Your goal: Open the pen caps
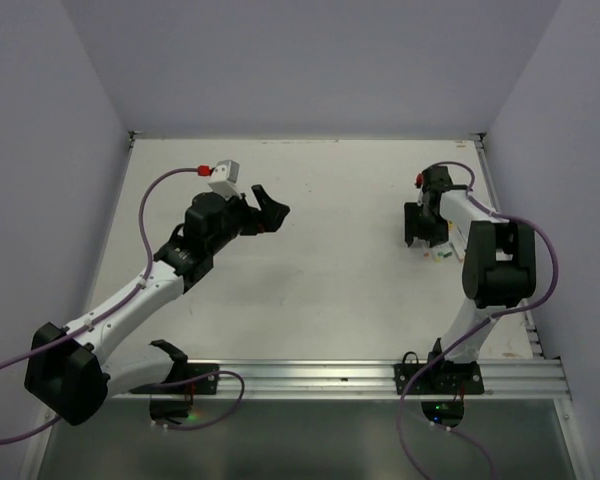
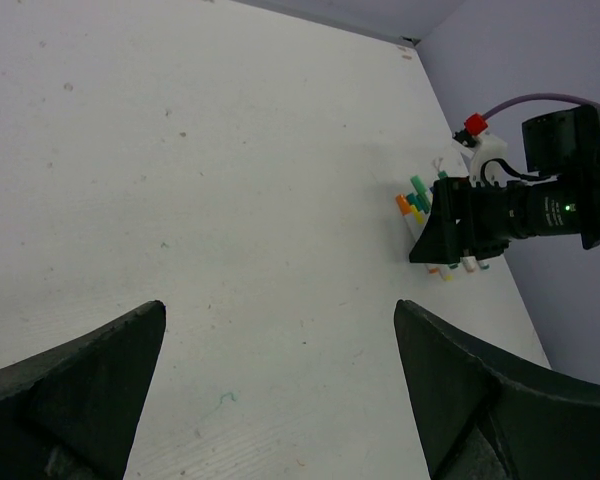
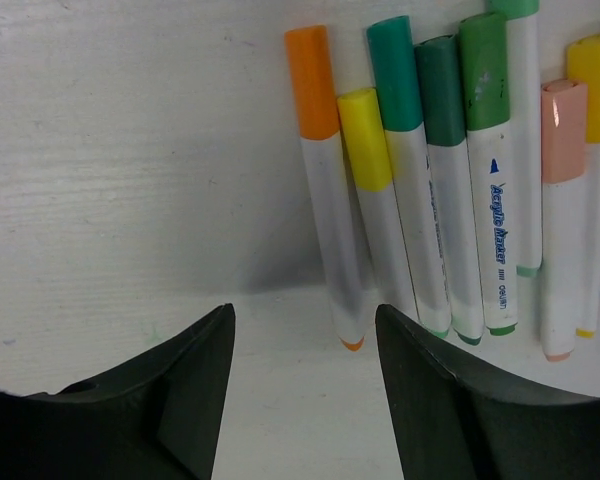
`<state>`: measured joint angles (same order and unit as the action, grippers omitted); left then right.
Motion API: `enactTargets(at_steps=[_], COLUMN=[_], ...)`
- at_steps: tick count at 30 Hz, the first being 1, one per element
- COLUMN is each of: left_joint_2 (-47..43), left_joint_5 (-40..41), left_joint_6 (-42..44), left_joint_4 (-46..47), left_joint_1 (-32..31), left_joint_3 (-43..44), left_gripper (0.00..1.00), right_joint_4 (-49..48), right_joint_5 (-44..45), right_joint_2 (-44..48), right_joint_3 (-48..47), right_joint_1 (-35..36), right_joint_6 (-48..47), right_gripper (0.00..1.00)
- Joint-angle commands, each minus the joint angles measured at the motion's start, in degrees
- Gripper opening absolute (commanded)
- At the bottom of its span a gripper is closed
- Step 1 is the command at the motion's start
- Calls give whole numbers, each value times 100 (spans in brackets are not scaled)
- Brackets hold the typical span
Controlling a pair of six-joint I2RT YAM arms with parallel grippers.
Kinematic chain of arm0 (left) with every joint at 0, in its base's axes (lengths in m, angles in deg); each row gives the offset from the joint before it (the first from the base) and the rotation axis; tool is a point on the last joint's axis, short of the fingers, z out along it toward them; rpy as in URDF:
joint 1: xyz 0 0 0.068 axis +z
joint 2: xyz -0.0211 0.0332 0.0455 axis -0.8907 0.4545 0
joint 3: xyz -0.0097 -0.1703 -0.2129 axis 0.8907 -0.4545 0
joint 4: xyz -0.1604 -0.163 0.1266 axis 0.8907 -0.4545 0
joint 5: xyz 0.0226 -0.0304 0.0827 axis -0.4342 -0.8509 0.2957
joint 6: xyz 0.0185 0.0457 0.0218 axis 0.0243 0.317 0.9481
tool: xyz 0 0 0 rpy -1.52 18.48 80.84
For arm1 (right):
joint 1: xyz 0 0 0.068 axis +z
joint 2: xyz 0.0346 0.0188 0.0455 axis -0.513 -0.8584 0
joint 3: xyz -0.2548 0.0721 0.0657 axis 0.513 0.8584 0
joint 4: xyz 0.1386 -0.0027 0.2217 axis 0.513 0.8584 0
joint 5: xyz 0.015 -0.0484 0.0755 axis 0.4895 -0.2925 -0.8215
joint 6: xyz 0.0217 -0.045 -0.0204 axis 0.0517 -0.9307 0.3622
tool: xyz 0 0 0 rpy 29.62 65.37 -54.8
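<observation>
Right tool [image 3: 302,330] hangs released and empty over the tail ends of the pens [image 3: 420,230], rowed on the table's [image 3: 120,150] right side; left tool [image 2: 280,315] gapes empty, well apart. Judged best: clamp 1 barrel squarely, then pull its cap straight along the axis. Pen caps [image 3: 440,85] seen, all on: 1 orange, 2 yellow, 4 green, 1 peach.

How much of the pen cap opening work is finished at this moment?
Nothing looks done: every white plastic marker pen in the right wrist view wears its coloured cap, such as the orange cap and the yellow cap. In hand: the open right pincer hovers over the orange-capped pen, gripping nothing. The left pincer is open, far away. All caps are left.
</observation>
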<state>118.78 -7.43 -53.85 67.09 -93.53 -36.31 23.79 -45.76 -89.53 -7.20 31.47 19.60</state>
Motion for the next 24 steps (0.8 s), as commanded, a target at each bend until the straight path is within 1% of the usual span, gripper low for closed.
enactTargets(at_steps=[1,5,6,8,10,11,15,17,18,19,20,21,22,24], left_joint_2=[62,71,71,62,62,62,106,237,299,456,544,719,799,966], left_joint_5=[-126,-153,-144,-144,-135,-127,-179,-415,-521,-740,-829,-1012,-1110,-1399], left_joint_6=[164,181,190,208,217,225,295,348,392,410,427,471,480,437], left_joint_4=[324,306,298,280,254,245,262,271,271,262,228,166,140,78], left_joint_1=[-28,-37,-28,-28,-28,-37,-28,-20,-19,-19,-19,-2,7,94], left_joint_3=[1,36,36,37,36,36,28,115,168,229,378,449,510,651], left_gripper=[100,100,100,100,100,100,100,100,99,99,98,97,97,93], right_joint_4=[-232,-276,-276,-241,-320,-364,-548,-522,-496,-461,-417,-338,-294,-232], right_joint_5=[-66,-163,-233,-321,-436,-445,-453,-436,-392,-183,-224,-451,-601,-970], right_joint_2=[-126,-275,-311,-425,-460,-469,-417,-329,-102,39,232,591,829,1225], right_joint_3=[81,81,63,19,45,89,151,116,99,90,64,72,63,238], right_joint_1=[-43,-34,-42,-43,-43,-43,18,264,396,684,852,1185,1362,1687], right_joint_6=[-135,-135,-153,-179,-179,-170,-223,-249,-284,-250,-223,-153,-83,49], right_gripper=[62,58,51,45,36,26,0,0,0,0,0,0,0,0])
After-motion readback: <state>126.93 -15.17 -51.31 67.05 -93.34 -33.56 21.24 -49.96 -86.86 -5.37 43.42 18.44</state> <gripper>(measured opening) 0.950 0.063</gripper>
